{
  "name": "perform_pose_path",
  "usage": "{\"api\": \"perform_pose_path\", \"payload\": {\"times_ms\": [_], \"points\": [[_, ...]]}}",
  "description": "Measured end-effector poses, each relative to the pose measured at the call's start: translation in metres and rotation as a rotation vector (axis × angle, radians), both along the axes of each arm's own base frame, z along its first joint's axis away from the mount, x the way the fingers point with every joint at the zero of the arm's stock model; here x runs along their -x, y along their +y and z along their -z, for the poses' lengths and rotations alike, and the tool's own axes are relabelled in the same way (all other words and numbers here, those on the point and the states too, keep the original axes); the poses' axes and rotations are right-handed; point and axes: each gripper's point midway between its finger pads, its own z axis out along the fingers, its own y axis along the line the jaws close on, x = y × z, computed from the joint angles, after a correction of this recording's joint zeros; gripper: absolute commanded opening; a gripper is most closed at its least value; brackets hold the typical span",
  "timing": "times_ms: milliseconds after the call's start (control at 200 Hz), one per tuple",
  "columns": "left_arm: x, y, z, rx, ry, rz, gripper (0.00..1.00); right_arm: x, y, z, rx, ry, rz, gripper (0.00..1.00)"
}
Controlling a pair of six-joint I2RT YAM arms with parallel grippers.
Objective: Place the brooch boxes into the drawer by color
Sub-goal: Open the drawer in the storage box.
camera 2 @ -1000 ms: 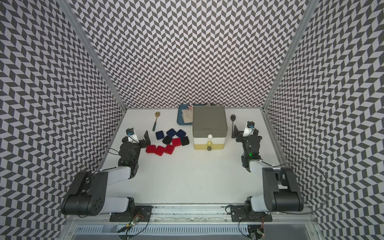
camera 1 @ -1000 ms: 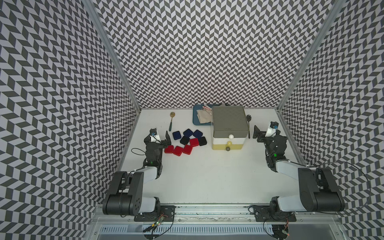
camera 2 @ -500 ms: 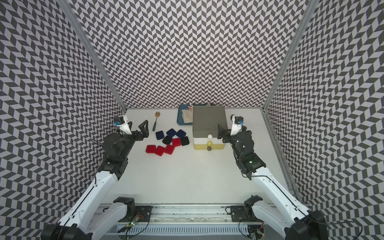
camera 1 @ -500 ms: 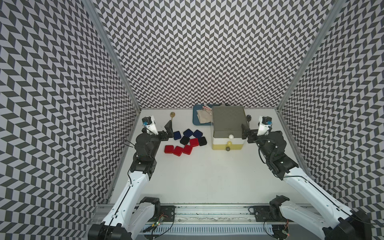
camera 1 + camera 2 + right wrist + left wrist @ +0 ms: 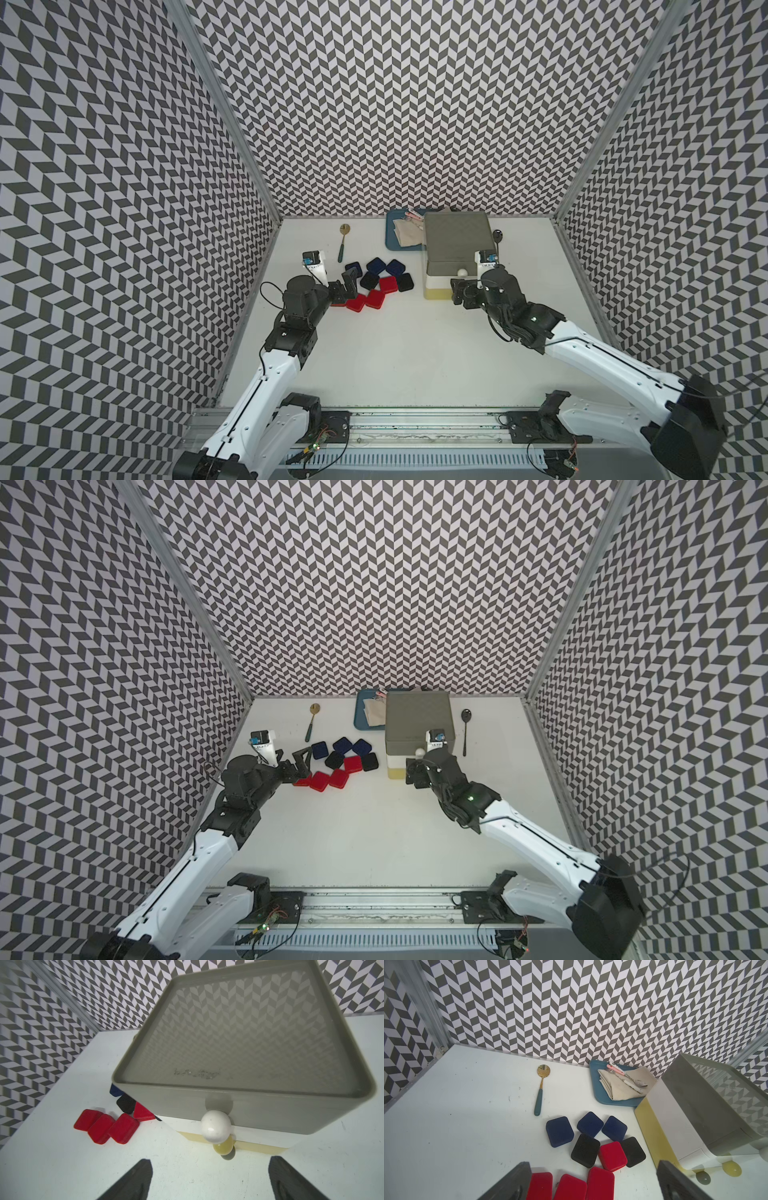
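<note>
The brooch boxes lie in a cluster left of centre: three navy (image 5: 376, 264), two black (image 5: 369, 280) and several red (image 5: 374, 298). The drawer (image 5: 455, 245) is a three-tier chest, grey over white over yellow, with all tiers shut. My left gripper (image 5: 347, 286) hangs open at the cluster's near-left edge, over the red boxes (image 5: 572, 1186), holding nothing. In the left wrist view its fingers (image 5: 521, 1176) flank them, with navy boxes (image 5: 559, 1131) beyond. My right gripper (image 5: 209, 1160) stands open just in front of the chest, facing the white knob (image 5: 216, 1126) and the yellow knob (image 5: 223, 1147).
A gold spoon with a green handle (image 5: 344, 241) lies behind the boxes. A blue tray (image 5: 390, 245) with a napkin and cutlery sits against the back wall, left of the chest. A black spoon (image 5: 497, 237) lies right of the chest. Patterned walls close three sides.
Both arms have unfolded from the side edges and reached inward. The left gripper has come to the red boxes. The right gripper has come in front of the chest's knobs.
</note>
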Motion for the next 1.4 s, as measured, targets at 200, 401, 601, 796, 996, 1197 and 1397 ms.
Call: {"api": "perform_pose_path", "payload": {"times_ms": [200,401,601,796,996,1197,1397], "points": [[0.001,0.000,0.005,-0.004,0.021,0.001,1.00,-0.013,0.005,-0.004,0.021,0.018,0.032,0.81],[0.001,0.000,0.007,-0.005,0.026,0.001,1.00,-0.016,0.006,-0.003,0.034,0.036,0.044,0.78],[0.001,0.000,0.007,-0.005,0.027,0.001,1.00,-0.015,0.003,0.003,0.054,0.056,0.047,0.75],[0.001,0.000,0.008,-0.006,0.032,0.001,1.00,-0.020,-0.002,0.007,0.078,0.059,0.050,0.74],[0.001,0.000,0.008,-0.006,0.033,0.001,1.00,-0.025,-0.005,0.017,0.108,0.077,0.051,0.72],[0.001,0.000,0.008,-0.007,0.034,0.001,1.00,-0.027,-0.004,0.017,0.106,0.070,0.044,0.70],[0.001,0.000,0.009,-0.006,0.034,0.000,1.00,-0.029,-0.002,0.023,0.121,0.078,0.037,0.62]]}}
